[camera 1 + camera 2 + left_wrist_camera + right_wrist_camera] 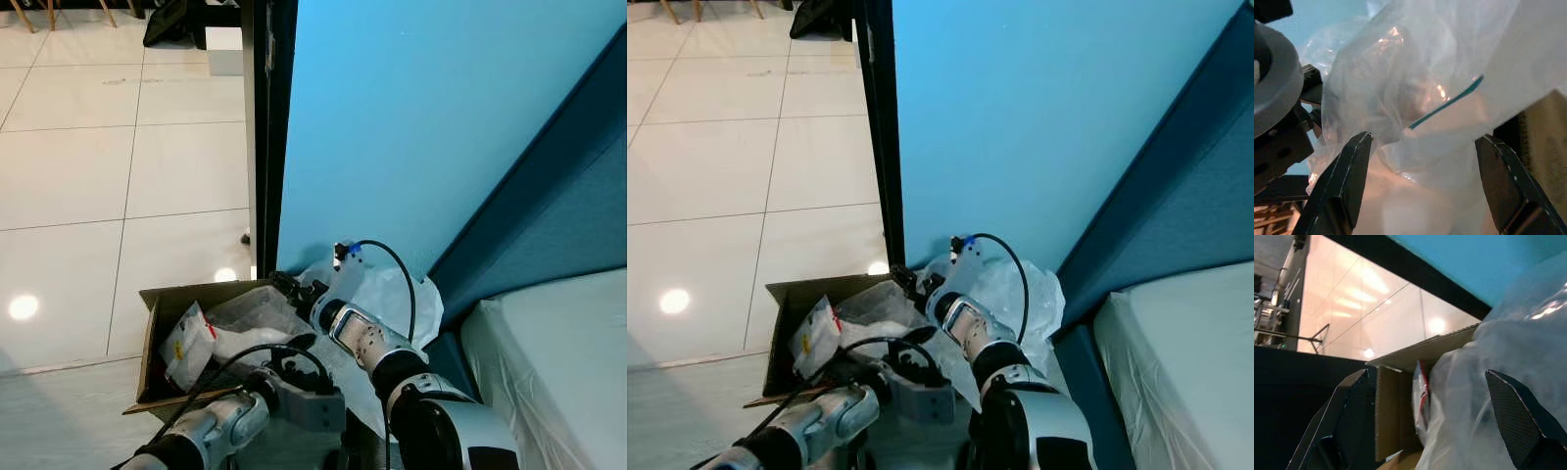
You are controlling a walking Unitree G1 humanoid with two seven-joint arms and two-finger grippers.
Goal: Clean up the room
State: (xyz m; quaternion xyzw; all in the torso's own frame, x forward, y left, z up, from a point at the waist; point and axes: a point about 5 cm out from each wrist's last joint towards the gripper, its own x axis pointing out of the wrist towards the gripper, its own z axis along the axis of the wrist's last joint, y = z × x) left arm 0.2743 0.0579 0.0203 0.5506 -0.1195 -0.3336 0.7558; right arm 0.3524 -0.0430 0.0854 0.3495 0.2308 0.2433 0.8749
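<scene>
left end effector (1420,181) spread wide around crumpled clear plastic (1415,98), not pinching yet | right end effector (1430,421) also spread, at the box's far rim, probably steadying the wrap | plastic sits in cardboard box (157,305) on the floor by the blue wall (411,127), looks like the trash bin

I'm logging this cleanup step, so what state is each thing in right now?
Box: open, holding trash.
Plastic bag: crumpled, lying partly over the box.
Left gripper: open around bag plastic.
Right gripper: open at the box's edge.
</scene>
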